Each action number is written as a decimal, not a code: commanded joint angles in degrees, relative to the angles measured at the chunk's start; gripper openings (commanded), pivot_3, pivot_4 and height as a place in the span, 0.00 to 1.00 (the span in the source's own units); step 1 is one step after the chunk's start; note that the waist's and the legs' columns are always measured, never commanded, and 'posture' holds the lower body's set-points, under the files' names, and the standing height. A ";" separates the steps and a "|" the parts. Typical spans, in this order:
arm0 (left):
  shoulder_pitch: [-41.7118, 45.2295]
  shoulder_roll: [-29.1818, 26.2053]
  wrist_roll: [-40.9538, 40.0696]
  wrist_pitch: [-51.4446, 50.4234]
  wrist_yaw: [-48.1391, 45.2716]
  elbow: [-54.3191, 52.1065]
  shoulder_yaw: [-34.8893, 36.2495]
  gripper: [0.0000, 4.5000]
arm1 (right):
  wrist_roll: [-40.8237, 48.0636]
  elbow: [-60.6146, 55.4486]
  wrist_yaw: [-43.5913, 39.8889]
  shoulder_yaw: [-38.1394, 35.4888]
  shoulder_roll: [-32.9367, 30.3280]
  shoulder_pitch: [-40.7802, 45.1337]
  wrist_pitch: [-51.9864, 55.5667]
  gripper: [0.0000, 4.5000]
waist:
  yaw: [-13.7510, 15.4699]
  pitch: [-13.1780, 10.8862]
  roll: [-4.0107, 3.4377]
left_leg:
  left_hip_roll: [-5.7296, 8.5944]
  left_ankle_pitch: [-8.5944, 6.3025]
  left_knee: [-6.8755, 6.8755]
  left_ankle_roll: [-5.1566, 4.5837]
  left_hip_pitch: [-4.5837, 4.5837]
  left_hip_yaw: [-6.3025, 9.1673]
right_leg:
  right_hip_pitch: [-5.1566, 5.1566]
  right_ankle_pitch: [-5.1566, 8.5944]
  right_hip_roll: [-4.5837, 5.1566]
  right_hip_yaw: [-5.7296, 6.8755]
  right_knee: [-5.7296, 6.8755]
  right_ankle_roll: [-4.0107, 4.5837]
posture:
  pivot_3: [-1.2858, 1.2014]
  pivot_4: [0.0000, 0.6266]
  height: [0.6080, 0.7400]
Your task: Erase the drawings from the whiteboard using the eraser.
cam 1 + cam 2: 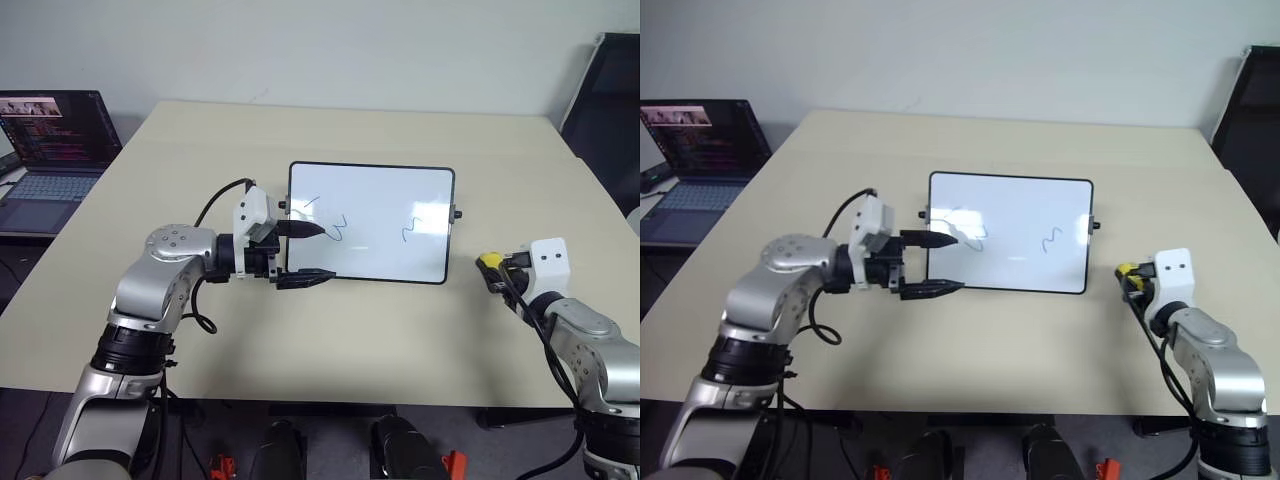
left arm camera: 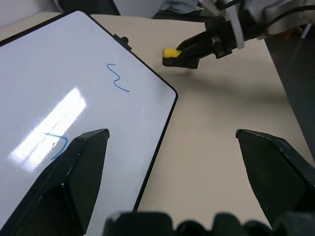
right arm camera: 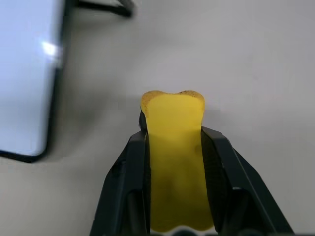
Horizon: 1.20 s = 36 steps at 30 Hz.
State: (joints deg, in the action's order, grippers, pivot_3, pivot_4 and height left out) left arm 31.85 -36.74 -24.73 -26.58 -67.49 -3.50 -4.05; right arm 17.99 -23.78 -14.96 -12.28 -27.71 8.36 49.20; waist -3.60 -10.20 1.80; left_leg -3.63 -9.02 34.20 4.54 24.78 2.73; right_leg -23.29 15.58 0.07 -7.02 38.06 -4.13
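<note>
The left hand (image 1: 302, 254) sits nearest, in the lower-left part of the head views, its two black fingers spread wide and holding nothing. One finger reaches over the left edge of the whiteboard (image 1: 380, 200); the other lies over the bare counter (image 1: 200, 140) just below the board's lower left corner.

At the far upper left a laptop (image 1: 50, 135) stands open beyond the counter's edge.

In the middle of the frame the whiteboard stands on the counter. The drawings (image 1: 338, 226) are thin blue squiggles: a couple near the left side, close to the upper finger, and one more toward the right half.

At the right, well apart from the board's right edge, the right hand (image 1: 493, 266) is closed tight on the eraser (image 3: 173, 142). In the right wrist view the yellow block is pinched between both black fingers, its front end sticking out past their tips, above the counter.
</note>
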 commanded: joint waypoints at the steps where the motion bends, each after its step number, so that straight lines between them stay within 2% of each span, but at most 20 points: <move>1: 0.64 -0.06 -1.45 -2.24 2.70 -4.61 1.56 1.00 | 1.62 -8.58 -1.09 3.11 -0.35 0.63 2.22 0.24 | 0.01 0.00 0.00 | 0.00 0.00 0.02 0.00 0.00 0.00 | 0.00 0.00 0.00 -0.01 0.00 0.01 | 0.52 0.24 1.00; 6: 2.71 0.68 -2.71 -5.43 5.05 -5.39 1.61 1.00 | -1.05 -9.18 0.82 8.69 0.54 7.08 1.84 0.24 | -0.04 0.00 0.00 | 0.01 0.00 0.12 0.00 0.01 -0.02 | 0.01 0.00 0.01 -0.03 0.01 0.02 | 0.52 0.24 1.00; 14: 3.58 0.06 -4.10 -5.88 3.89 -3.52 1.86 1.00 | -10.56 3.91 3.14 15.28 0.90 17.39 -6.46 0.24 | 0.08 0.00 0.00 | 0.01 0.00 0.07 0.00 0.03 -0.03 | -0.01 -0.02 0.00 -0.01 -0.05 -0.01 | 0.52 0.24 1.00; 19: 2.27 -0.50 -3.35 -3.94 3.50 -2.03 2.25 1.00 | -14.06 7.32 1.35 19.46 1.42 17.18 -9.46 0.24 | 0.19 0.00 0.00 | 0.00 0.00 -0.09 0.00 0.03 -0.01 | -0.04 -0.10 0.00 0.04 -0.04 -0.21 | 0.52 0.24 1.00; 25: 0.51 -1.36 -2.51 -0.94 2.95 1.39 2.85 1.00 | -18.15 5.96 -6.35 29.16 -2.85 15.35 -9.94 0.24 | 0.05 0.01 0.01 | -0.02 0.00 -0.08 0.00 -0.01 -0.01 | -0.03 -0.01 -0.01 0.04 -0.01 -0.05 | 0.52 0.24 1.00; 32: 0.23 -1.42 -2.18 0.55 1.97 3.04 2.73 1.00 | -25.75 12.06 0.44 26.82 -0.84 20.18 -13.58 0.24 | 0.06 0.00 0.01 | -0.01 0.00 0.39 0.00 -0.01 -0.04 | 0.06 -0.08 0.00 -0.02 0.05 0.04 | 0.52 0.24 1.00; 36: 0.21 -1.26 -2.11 0.93 1.66 3.51 2.64 1.00 | -25.82 13.39 -1.64 27.51 0.30 20.77 -13.16 0.24 | 0.08 0.01 0.02 | -0.02 0.00 0.48 -0.01 0.00 -0.04 | 0.08 -0.13 0.00 -0.03 0.05 0.07 | 0.52 0.24 1.00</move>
State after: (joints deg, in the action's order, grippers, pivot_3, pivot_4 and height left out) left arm 31.62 -37.57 -26.67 -26.82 -65.63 0.42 -2.88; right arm -7.38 -10.91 -15.81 15.71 -27.68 28.74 35.77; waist -3.52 -10.19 1.82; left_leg -3.65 -9.01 34.69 4.54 24.78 2.69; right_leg -23.21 15.45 0.07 -7.04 38.11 -4.06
